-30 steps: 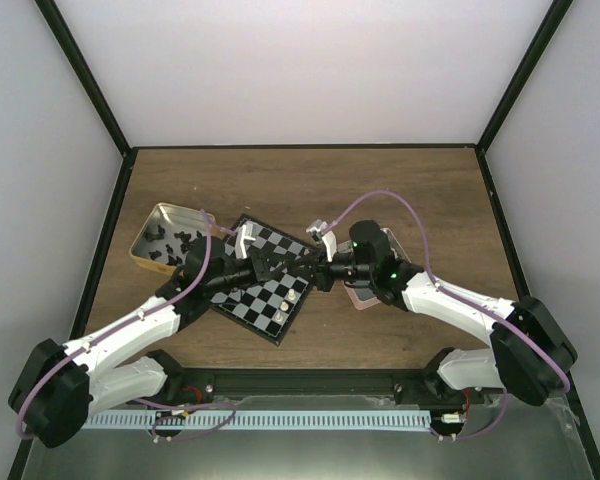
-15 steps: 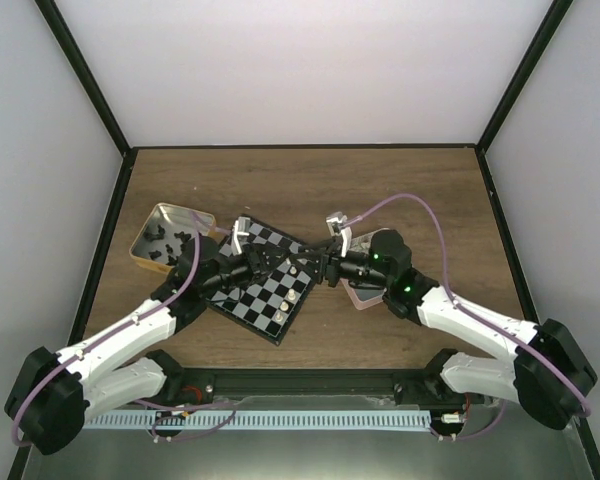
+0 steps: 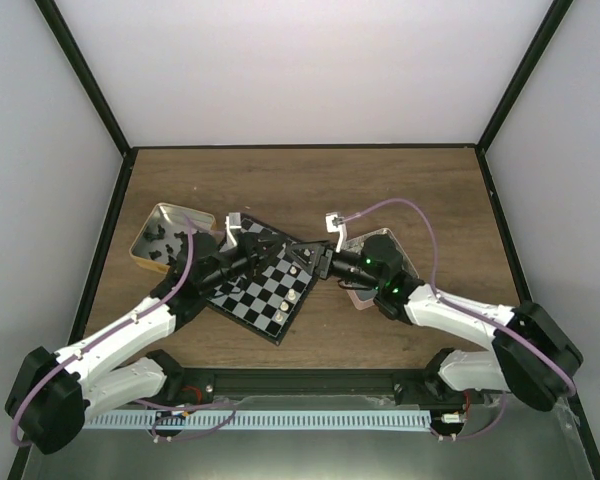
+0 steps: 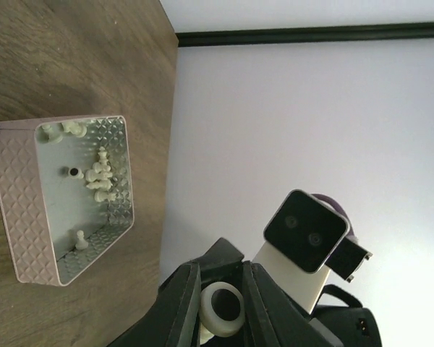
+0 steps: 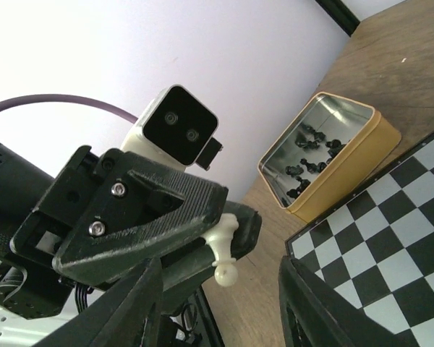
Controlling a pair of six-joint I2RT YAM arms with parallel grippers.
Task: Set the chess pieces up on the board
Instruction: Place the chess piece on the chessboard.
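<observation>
My left tool [image 4: 220,280] is closed on a white pawn [image 5: 224,270]. Its two fingers pinch the pawn's base, whose round underside faces my left wrist camera, and the stem and ball head poke out free of the grip, tilted rather than upright. My right tool [image 3: 313,262] is spread wide and grips nothing. In its wrist camera the two fingers stand well apart at either side, with the pawn and the left tool showing in the gap beyond them, and I cannot tell whether either finger touches the piece. From above, the two tools face each other tip to tip over the board [image 3: 263,295], above its far half at about 12 to 1 o'clock from its middle. My left arm reaches in from 8 o'clock and my right from 4 o'clock. The board lies flat on the desk [image 3: 310,185], turned at an angle to the desk's edges. The gold tin [image 5: 345,184] sits just beside the board at about 10 o'clock, with the black pieces [image 5: 307,163] loose inside it. The pink tray [image 4: 18,217] sits near the board at about 3 o'clock, partly under my right arm in the overhead view. White pieces [image 4: 101,177] lie scattered inside it, most of them bunched toward one wall.
</observation>
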